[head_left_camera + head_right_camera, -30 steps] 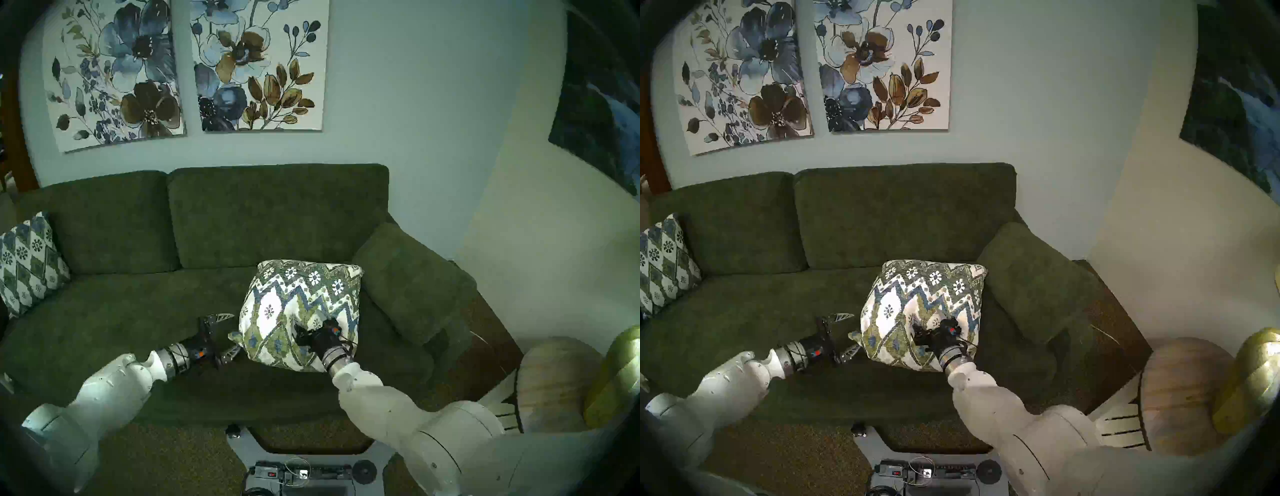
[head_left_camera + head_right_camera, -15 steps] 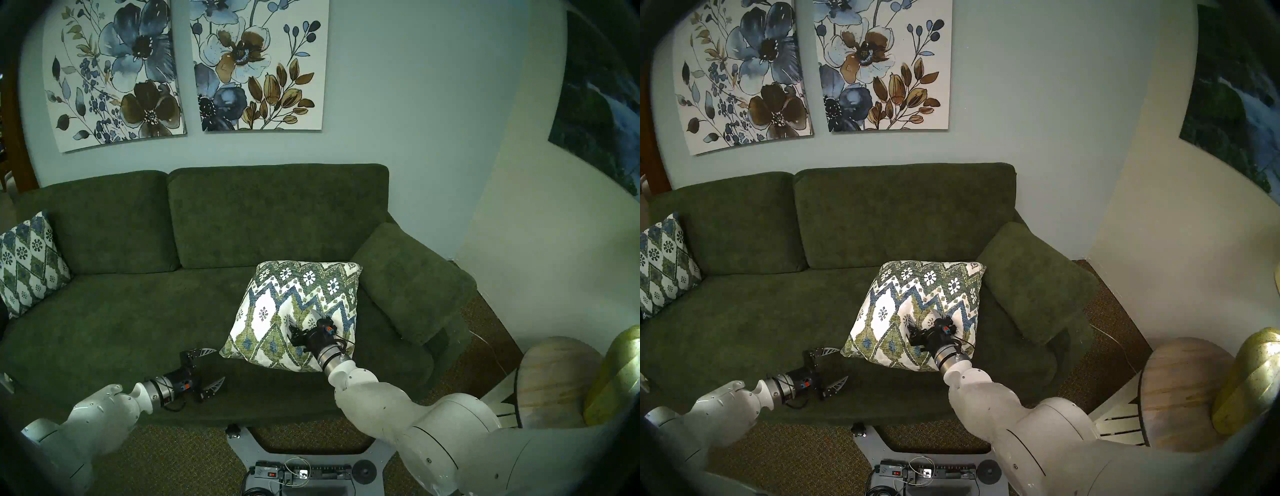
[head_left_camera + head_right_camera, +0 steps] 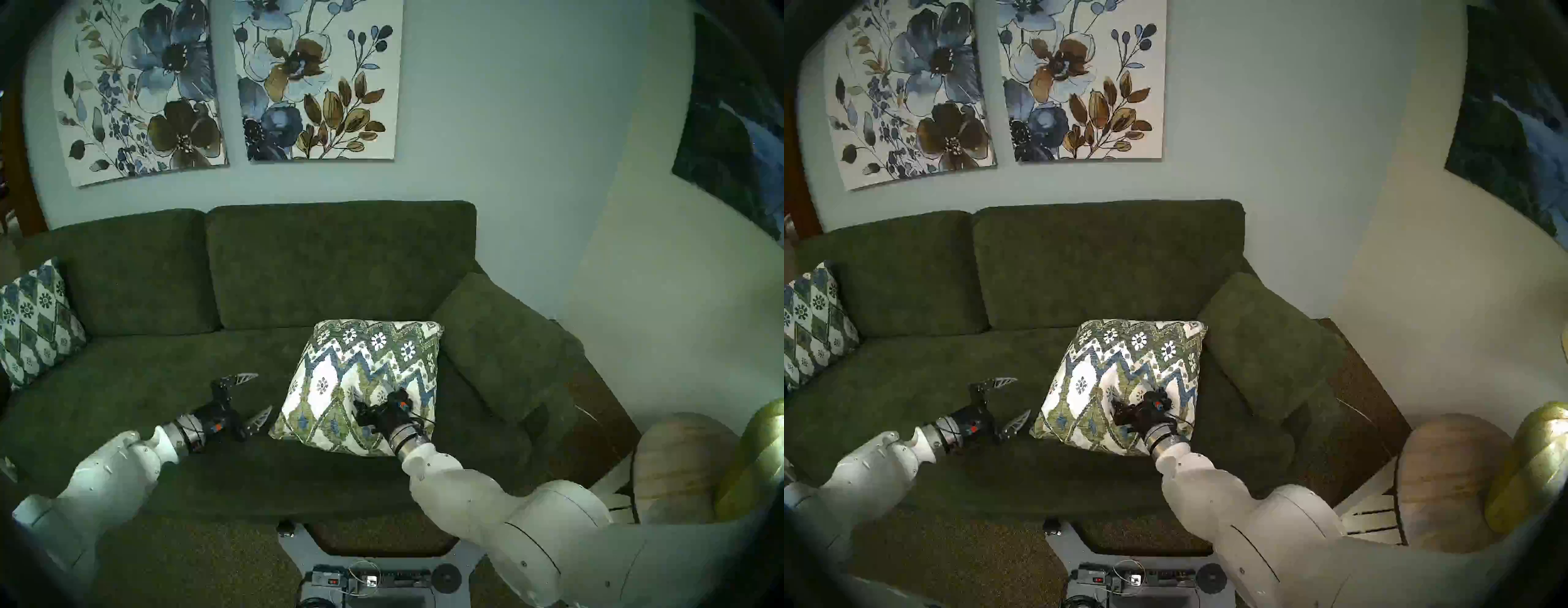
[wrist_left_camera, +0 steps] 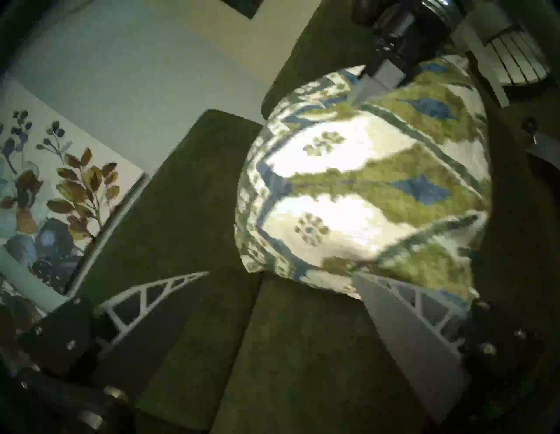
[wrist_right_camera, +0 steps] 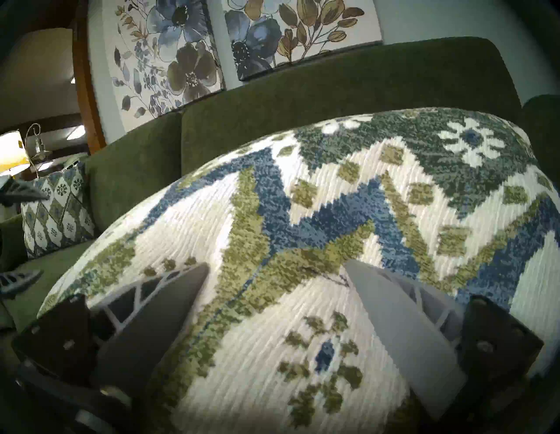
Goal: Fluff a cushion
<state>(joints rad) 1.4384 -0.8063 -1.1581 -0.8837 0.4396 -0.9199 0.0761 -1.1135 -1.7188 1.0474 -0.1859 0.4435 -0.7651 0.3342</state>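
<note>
So the cushion (image 3: pixel 360 390) sits on the right half of the sofa (image 3: pixel 169 382) seat, its far corner against the right armrest. The right gripper (image 5: pixel 275 272) is nearer: fingers spread wide and pressed into the cushion's front face, holding nothing. The left gripper (image 3: pixel 250 397) is wide open and empty, the cushion's left corner lying just to its right. Cushion looks plump, cream with olive and blue zigzags.

Green sofa (image 3: pixel 297 276), twin patterned pillow (image 3: pixel 36 322) at its end, floral canvases (image 3: pixel 229 80) above
</note>
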